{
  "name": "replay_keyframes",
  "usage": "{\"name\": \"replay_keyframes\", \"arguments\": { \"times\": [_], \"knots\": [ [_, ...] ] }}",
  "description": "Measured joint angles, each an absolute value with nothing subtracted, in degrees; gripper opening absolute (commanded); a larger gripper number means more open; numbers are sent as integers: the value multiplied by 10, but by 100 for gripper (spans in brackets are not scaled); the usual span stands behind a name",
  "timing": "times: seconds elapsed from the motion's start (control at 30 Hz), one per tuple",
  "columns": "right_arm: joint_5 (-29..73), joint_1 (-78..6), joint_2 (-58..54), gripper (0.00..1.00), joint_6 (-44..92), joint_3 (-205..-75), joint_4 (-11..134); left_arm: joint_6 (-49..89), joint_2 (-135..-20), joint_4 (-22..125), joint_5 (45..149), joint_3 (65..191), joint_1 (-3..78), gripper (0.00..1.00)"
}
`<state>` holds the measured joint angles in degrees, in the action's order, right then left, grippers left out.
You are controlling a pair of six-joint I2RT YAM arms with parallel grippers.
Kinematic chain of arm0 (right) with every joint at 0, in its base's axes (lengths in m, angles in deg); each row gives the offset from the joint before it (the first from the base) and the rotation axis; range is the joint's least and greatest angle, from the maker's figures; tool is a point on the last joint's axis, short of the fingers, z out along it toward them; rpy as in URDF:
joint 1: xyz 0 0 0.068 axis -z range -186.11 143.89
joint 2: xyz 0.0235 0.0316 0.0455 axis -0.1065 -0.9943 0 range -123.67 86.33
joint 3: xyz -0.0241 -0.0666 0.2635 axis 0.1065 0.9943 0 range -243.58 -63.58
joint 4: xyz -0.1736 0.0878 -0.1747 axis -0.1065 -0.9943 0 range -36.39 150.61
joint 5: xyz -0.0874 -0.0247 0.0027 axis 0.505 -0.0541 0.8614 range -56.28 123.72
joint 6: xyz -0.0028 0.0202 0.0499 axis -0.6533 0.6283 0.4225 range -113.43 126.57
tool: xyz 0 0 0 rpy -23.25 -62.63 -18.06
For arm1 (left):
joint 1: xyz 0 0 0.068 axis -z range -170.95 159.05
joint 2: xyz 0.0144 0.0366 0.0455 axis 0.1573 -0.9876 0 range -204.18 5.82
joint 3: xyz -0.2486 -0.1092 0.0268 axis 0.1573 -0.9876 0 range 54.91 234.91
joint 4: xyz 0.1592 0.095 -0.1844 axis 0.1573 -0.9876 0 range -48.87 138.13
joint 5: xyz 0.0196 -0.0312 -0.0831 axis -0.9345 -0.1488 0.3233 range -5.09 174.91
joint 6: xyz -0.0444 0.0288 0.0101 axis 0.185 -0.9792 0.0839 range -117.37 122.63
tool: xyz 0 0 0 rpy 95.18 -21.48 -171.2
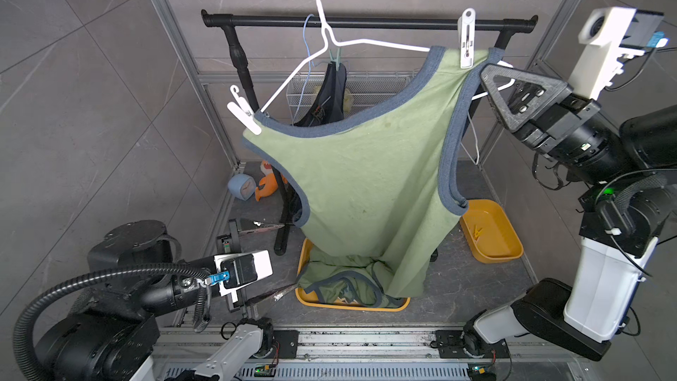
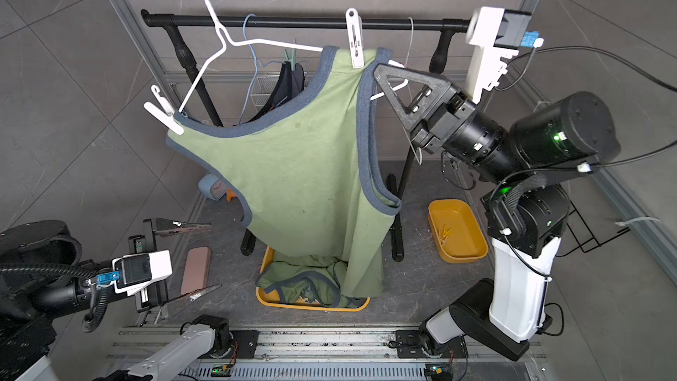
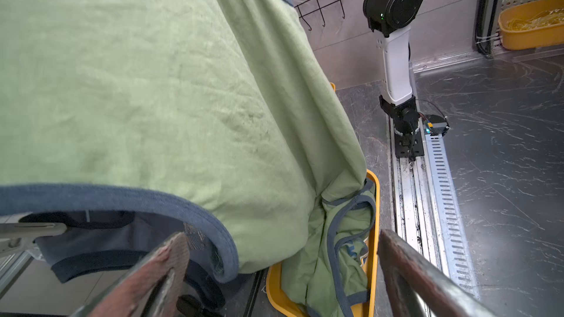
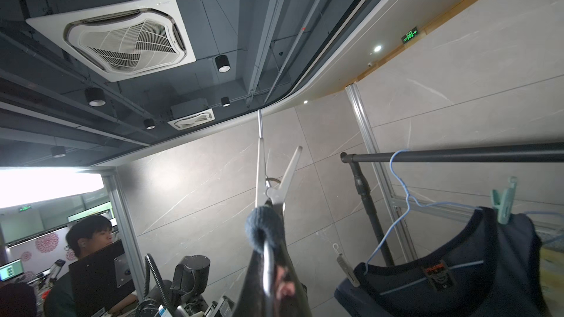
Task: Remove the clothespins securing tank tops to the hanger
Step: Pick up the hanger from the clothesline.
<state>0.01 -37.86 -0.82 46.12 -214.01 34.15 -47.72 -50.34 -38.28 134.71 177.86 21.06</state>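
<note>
An olive tank top (image 1: pixel 359 177) (image 2: pixel 293 177) hangs on a white hanger (image 1: pixel 384 45) (image 2: pixel 278 43). A white clothespin (image 1: pixel 468 40) (image 2: pixel 355 40) (image 4: pixel 274 178) pins one strap, and a second white clothespin (image 1: pixel 243 115) (image 2: pixel 163 115) pins the other. My right gripper (image 1: pixel 487 75) (image 2: pixel 379 71) (image 4: pixel 268 248) is shut on the hanger's end, just below the first clothespin. Behind, a navy tank top (image 1: pixel 331 100) (image 4: pixel 457 269) hangs from a blue hanger under a mint clothespin (image 1: pixel 335 58) (image 4: pixel 505 201). My left gripper (image 1: pixel 289 256) (image 2: pixel 215 256) (image 3: pixel 280 239) is open and empty, beside the olive top's armhole.
A second olive tank top (image 1: pixel 344 284) (image 3: pixel 335 254) lies in a yellow tray (image 1: pixel 351 307). A smaller yellow tray (image 1: pixel 491 247) holds a yellow clothespin (image 1: pixel 476 232). The black rail (image 1: pixel 366 21) spans the back. Toys (image 1: pixel 252 186) and a pink case (image 2: pixel 196 269) lie on the floor.
</note>
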Motion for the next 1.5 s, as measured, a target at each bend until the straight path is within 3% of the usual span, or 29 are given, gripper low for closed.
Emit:
{"name": "replay_keyframes", "arguments": {
  "times": [0.5,0.63,1.1,1.47,1.5],
  "knots": [
    [-126,-379,32,0,467,-1892,391,-303,-571,-329,1271,1937,211,97],
    [-137,-379,46,0,451,-1849,395,-277,-579,-302,1224,1924,211,88],
    [-157,-379,129,0,412,-1711,471,-239,-598,-254,1139,1784,210,88],
    [-158,-379,158,0,424,-1596,576,-260,-610,-280,1216,1751,207,59],
    [-158,-380,159,0,428,-1587,587,-264,-610,-286,1226,1749,206,52]
  ]
}}
